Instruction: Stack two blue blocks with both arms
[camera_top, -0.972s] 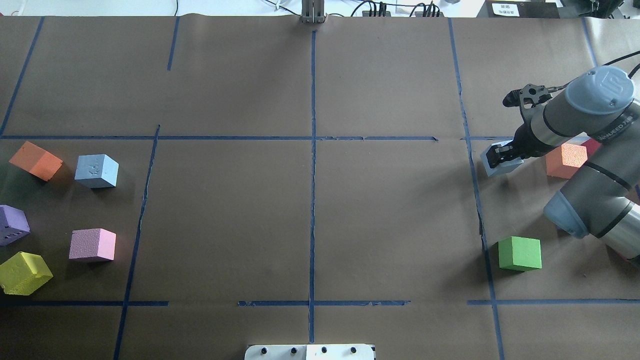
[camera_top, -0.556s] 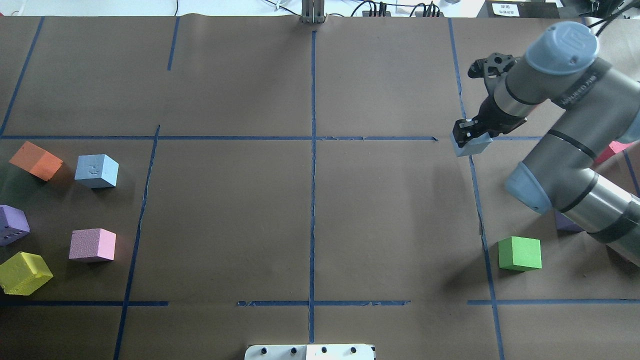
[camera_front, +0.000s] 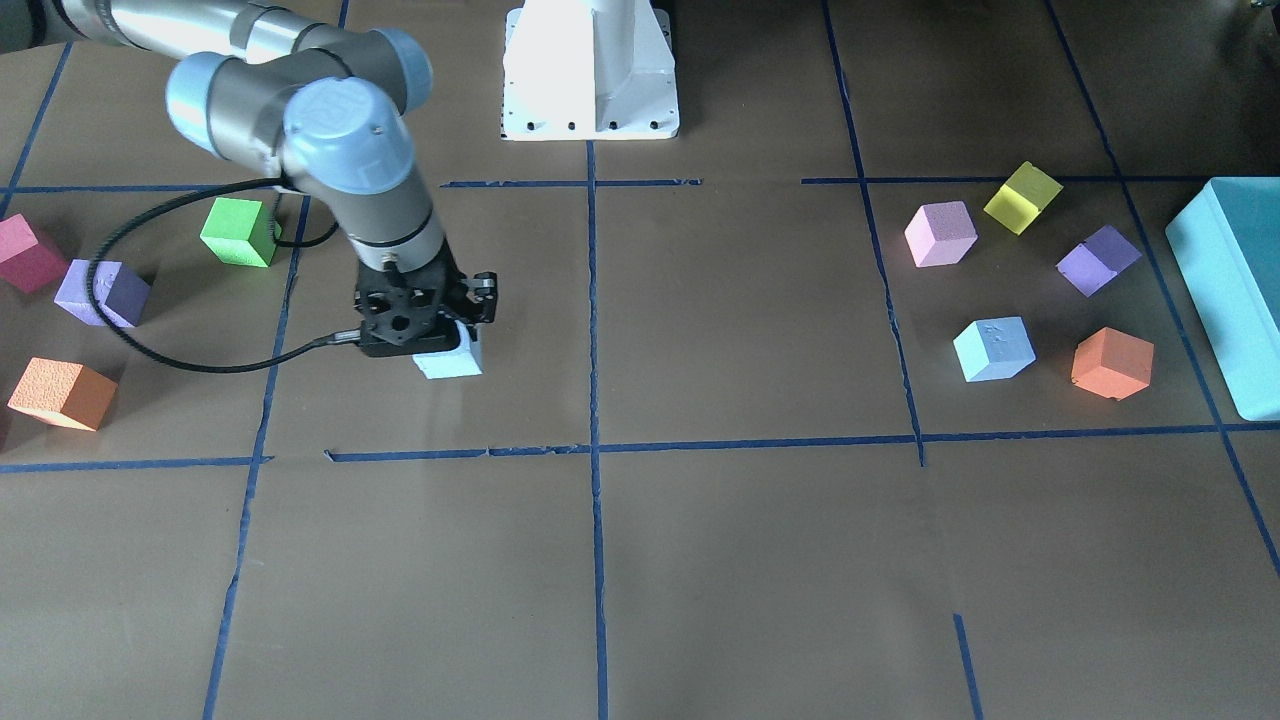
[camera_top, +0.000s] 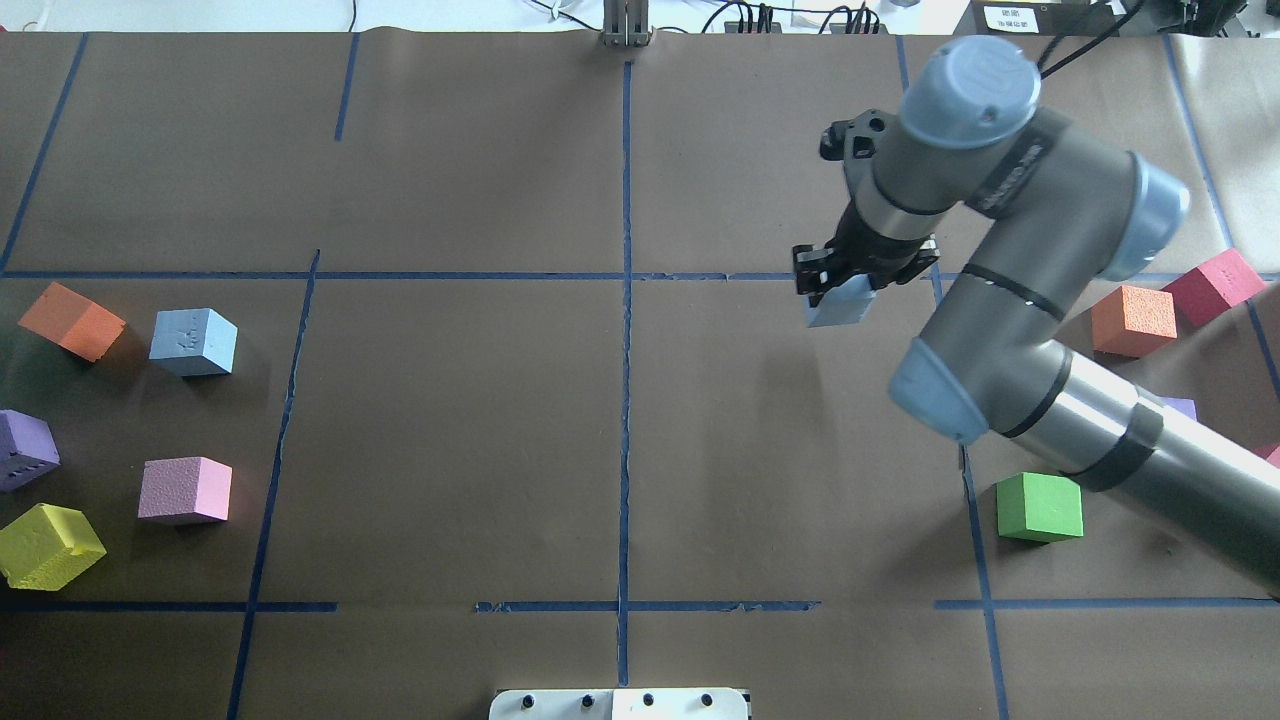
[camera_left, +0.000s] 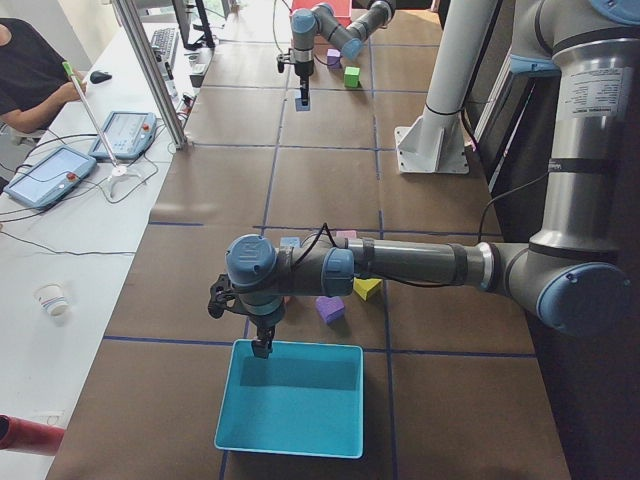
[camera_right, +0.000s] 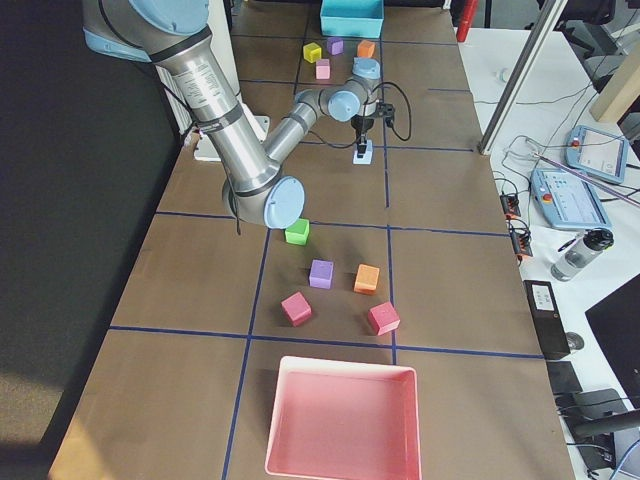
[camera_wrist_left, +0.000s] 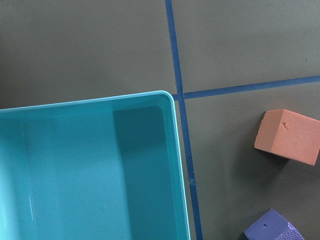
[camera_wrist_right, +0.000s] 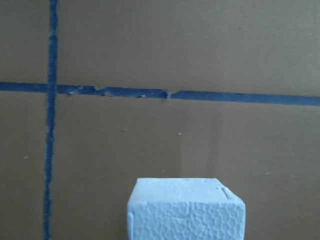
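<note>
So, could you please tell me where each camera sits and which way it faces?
Front-facing: across the table, facing the robot; right arm holds blue block.
Overhead: behind the robot, looking down; right arm only.
Exterior left: table's left end; left arm near, at teal box.
Exterior right: opposite end; right arm near.
Left wrist: down onto its corner; no body.
Right wrist: down past that block.
Shared: front-facing and overhead show the other blue block.

Brown table (camera_top: 450, 450): tape grid (camera_top: 625, 450), blue block (camera_top: 193, 342), other cubes (camera_top: 185, 490), teal bin (camera_front: 1235, 300).
</note>
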